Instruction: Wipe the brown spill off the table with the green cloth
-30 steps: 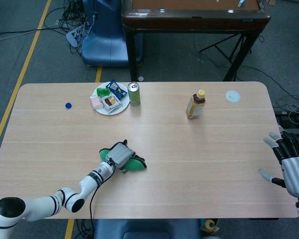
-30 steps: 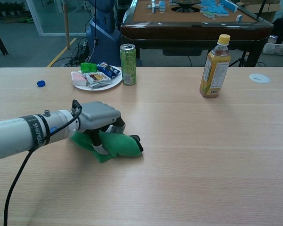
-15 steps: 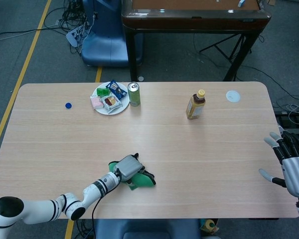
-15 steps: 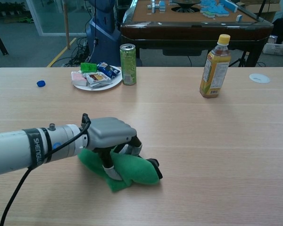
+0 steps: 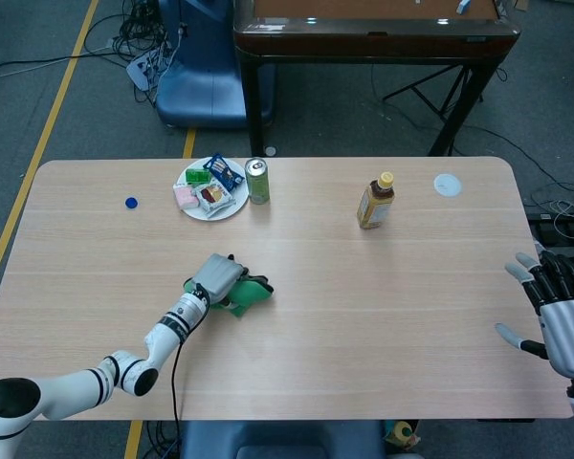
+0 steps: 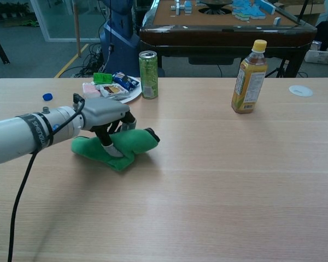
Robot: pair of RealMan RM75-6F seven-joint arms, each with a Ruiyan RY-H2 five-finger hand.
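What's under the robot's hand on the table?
The green cloth lies bunched under the left hand, which grips it against the table. Whatever lies beneath the cloth is covered; no brown spill shows.

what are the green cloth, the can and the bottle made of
Green cloth: soft fabric, matte, bunched in folds under the left hand.
Can: likely metal, with a shiny rim and a green label.
Bottle: looks like clear plastic with a yellow cap, holding amber liquid.

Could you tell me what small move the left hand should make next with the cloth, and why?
Probably another wiping stroke along the table: the left hand grips the bunched green cloth against the wood. No brown spill shows in either view, so it may lie under the cloth or be gone.
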